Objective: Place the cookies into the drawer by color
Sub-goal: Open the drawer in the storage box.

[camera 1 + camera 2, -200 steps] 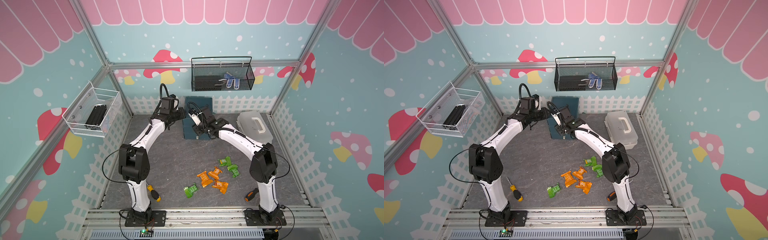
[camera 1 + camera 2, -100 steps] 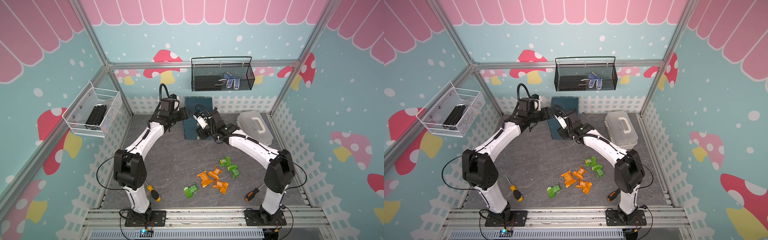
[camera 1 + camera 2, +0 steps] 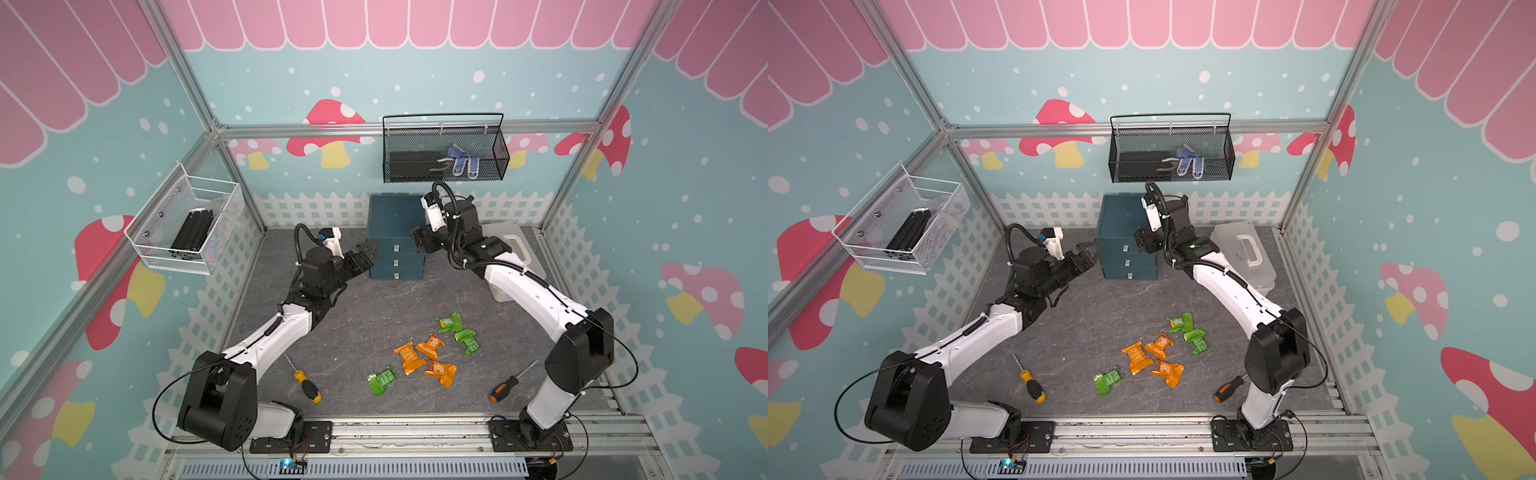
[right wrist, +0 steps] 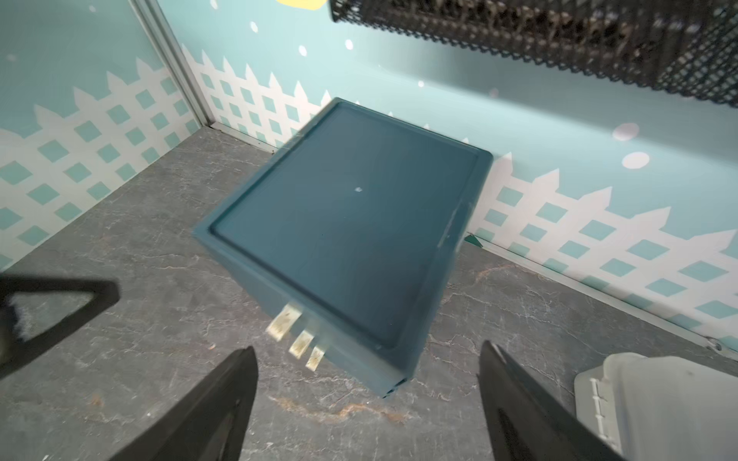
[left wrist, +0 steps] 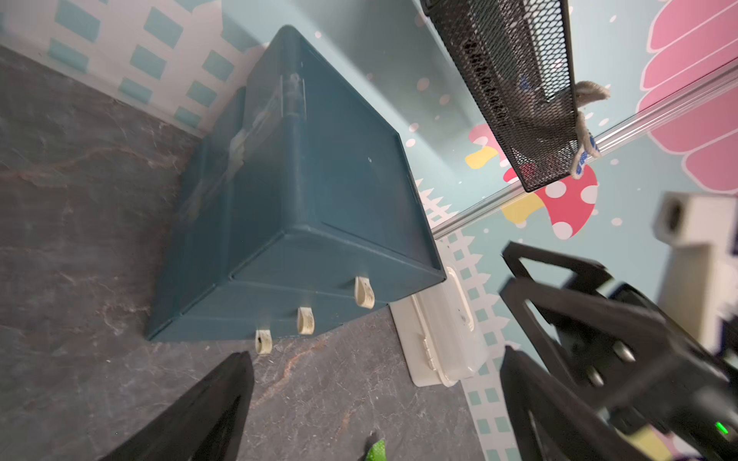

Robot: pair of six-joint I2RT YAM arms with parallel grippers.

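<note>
Left hand [image 3: 365, 257] and right hand [image 3: 419, 242] are released and empty, flanking the drawer [image 3: 395, 216], whose three fronts look shut. Orange cookies [image 3: 409, 359] and green cookies [image 3: 467, 340] lie on the tabletop [image 3: 353, 316] well short of both hands. No black-silver ones show, so they are probably stowed.

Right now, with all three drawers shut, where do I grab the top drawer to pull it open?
Take the top drawer's pale tab handle, coming straight at the front of the drawer cabinet. The fronts sit flush, so that small tab sticking out is likely the only thing to pinch; close on its flat faces.
</note>
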